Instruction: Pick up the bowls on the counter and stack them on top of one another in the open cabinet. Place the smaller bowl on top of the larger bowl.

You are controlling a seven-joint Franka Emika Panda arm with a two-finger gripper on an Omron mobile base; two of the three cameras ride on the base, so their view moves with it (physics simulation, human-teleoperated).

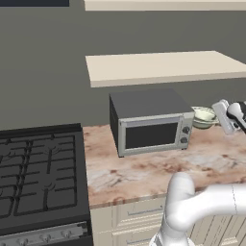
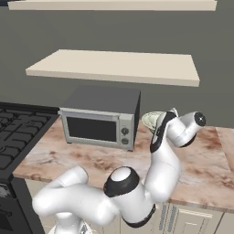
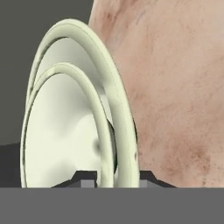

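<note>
Gripper (image 3: 114, 178) clamps bowl rims right of the microwave (image 1: 151, 122).
We see both bowls on the counter (image 1: 144, 170), nested: smaller bowl (image 3: 61, 131) inside larger bowl (image 3: 111, 78), fingertips astride both rims. Microwave stands just left; stove (image 1: 38, 178) further left, shelf (image 1: 163, 67) overhead.

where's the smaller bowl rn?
On the counter, just right of the microwave in the left base view. The smaller bowl sits nested inside the larger bowl, at the gripper.

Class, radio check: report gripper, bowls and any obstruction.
Gripper shut on bowls' rims, one fingertip each side. Bowls nested on counter, right of microwave. Open cabinet overhead.
</note>
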